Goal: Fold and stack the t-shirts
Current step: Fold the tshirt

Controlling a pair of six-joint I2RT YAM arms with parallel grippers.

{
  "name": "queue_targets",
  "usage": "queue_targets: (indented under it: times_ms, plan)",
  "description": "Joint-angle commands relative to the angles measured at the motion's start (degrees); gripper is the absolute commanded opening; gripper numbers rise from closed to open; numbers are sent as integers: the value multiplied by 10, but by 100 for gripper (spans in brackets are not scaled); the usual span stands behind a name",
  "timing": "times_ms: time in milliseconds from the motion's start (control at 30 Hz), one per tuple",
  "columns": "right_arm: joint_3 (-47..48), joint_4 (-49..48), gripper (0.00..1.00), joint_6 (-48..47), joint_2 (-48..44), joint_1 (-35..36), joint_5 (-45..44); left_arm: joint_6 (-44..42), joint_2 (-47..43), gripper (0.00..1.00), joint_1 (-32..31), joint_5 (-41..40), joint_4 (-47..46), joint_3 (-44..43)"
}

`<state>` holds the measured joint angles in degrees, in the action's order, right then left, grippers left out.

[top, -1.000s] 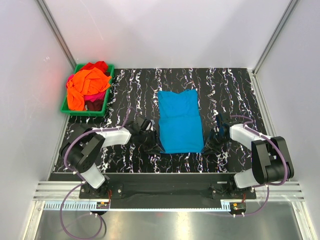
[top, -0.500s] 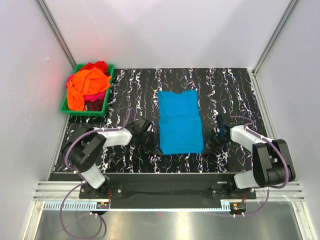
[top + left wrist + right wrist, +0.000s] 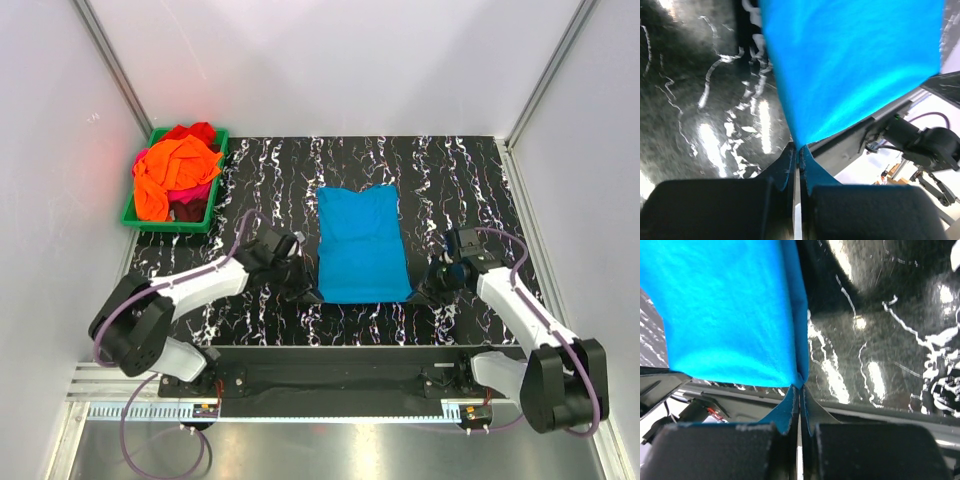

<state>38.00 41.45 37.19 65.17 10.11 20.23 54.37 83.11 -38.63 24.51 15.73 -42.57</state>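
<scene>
The turquoise-blue t-shirt [image 3: 358, 243] lies in the middle of the desk [image 3: 470, 170], its long axis running from the near edge toward the far wall. Its near hem is the end facing the arms, and each arm has one corner of that hem. The left end effector [image 3: 798, 150] has its fingers pressed together on the near left corner, and the right end effector [image 3: 799, 389] is closed the same way on the near right corner. From both, the rest of the shirt stretches straight away toward the far side, so the fold will likely carry the near hem forward along the long axis, both arms moving evenly. Neither arm is nearer; they sit about level on either side

The heap of t-shirts [image 3: 168, 178], orange, red and magenta, sits in the green bin [image 3: 133, 217] at the far left, well apart from both arms

From above, the dark fingers merge with the dark desk, so their tips are hard to make out. The wrist views are blurred, and I cannot tell how many layers of cloth are pinched, but the hem's corners have left the desk
</scene>
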Motion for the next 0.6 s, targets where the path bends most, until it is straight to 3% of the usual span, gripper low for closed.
queue_targets:
  times_ms: [0, 300, 567]
  plan:
    - [36, 40, 0, 12, -31, -1, -11, -18, -38, 0, -1, -22, 42, -45]
    - [146, 58, 0, 16, -25, -2, -42, -58, -24, 0, 3, -65, 121, -170]
    - [282, 65, 0, -12, 77, -4, -72, -108, 35, 0, 43, -94, 179, -301]
